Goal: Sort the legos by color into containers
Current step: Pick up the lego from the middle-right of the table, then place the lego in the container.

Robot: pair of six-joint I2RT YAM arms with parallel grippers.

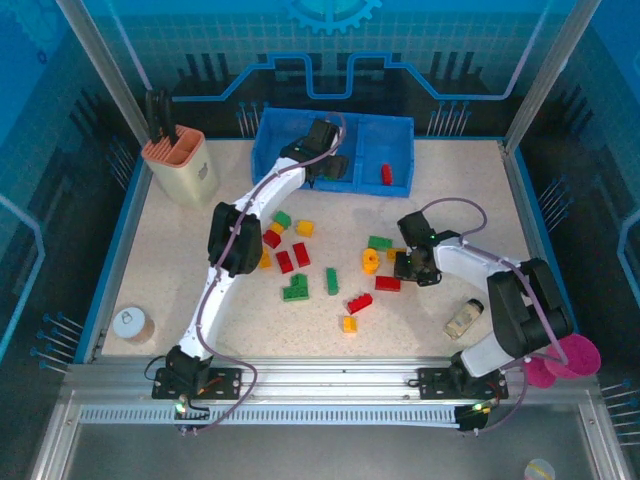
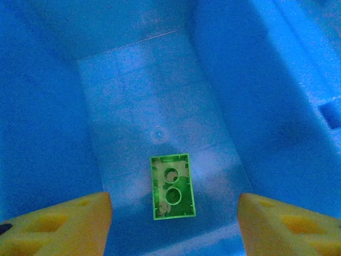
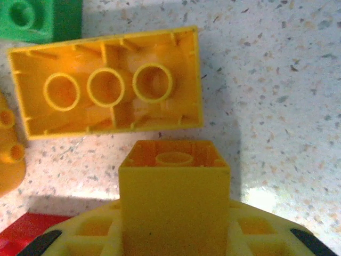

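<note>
The blue tray (image 1: 399, 129) stands at the back of the table. My left gripper (image 1: 328, 163) hangs open over what looks like its middle compartment. In the left wrist view a green brick (image 2: 171, 186) lies upside down on the compartment floor (image 2: 138, 96), free between the open gripper (image 2: 176, 226) and its yellow fingers (image 2: 64, 224). A red brick (image 1: 386, 174) lies in the right compartment. My right gripper (image 1: 415, 264) is shut on a small yellow brick (image 3: 174, 192) just above the table. A long yellow brick (image 3: 106, 85) lies upturned beyond it.
Several loose red, green and yellow bricks lie mid-table, among them a green one (image 1: 295, 289) and a red one (image 1: 387, 284). A beige holder (image 1: 182, 168) stands at the back left and a pink cup (image 1: 572, 358) at the right edge. A small roll (image 1: 132, 324) sits front left.
</note>
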